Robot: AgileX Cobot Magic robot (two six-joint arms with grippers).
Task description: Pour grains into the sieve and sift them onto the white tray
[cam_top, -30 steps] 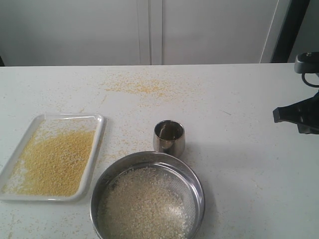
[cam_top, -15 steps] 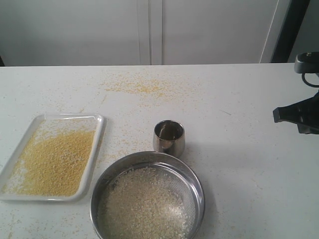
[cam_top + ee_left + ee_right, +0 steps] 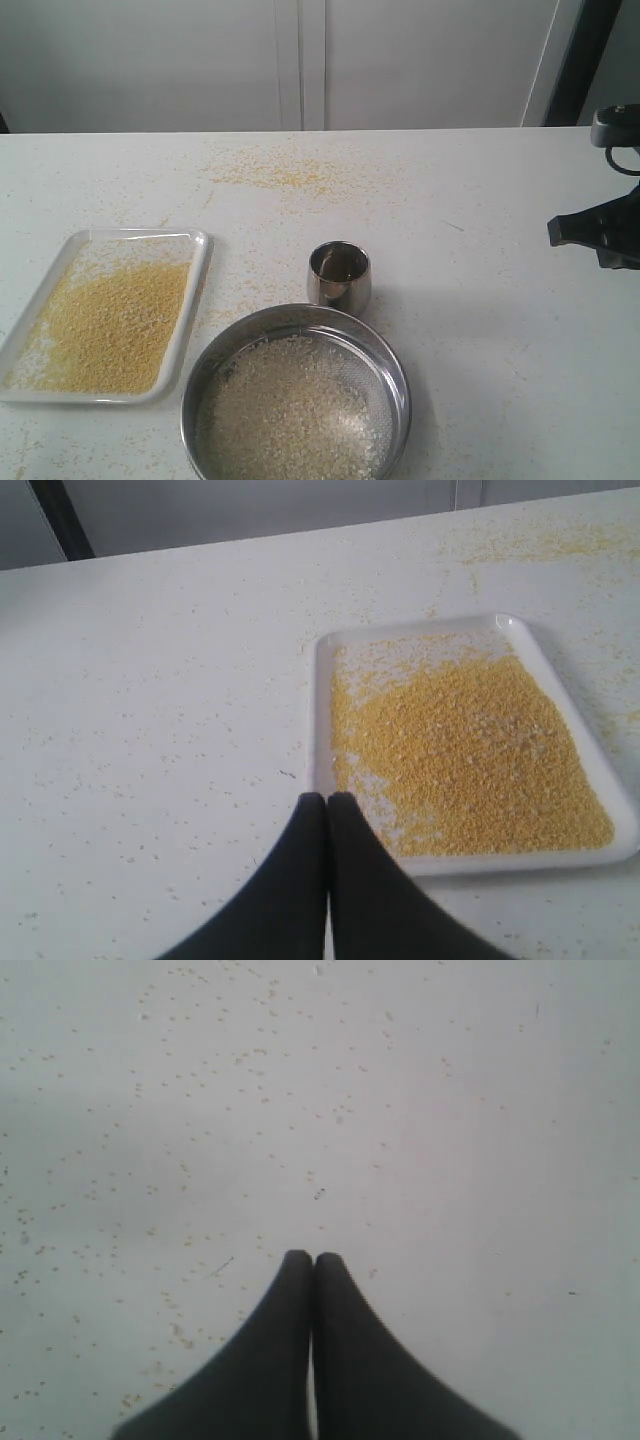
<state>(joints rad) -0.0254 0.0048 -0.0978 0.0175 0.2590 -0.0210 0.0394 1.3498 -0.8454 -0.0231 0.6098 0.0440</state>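
One sieve (image 3: pixel 300 312), one white tray (image 3: pixel 140 233), one cup (image 3: pixel 339 273) — nothing has shifted. Both the left gripper (image 3: pixel 327 798) and right gripper (image 3: pixel 313 1257) are pressed together, empty.

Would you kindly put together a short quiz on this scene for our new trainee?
1. True or false: the cup lies inside the sieve.
2. Which holds the yellow grains? A the tray; B the sieve; C the cup.
3. Fill in: the left hand and the right hand are both ____.
Key: 1 false, the cup stands upright on the table beside the sieve; 2 A; 3 shut.
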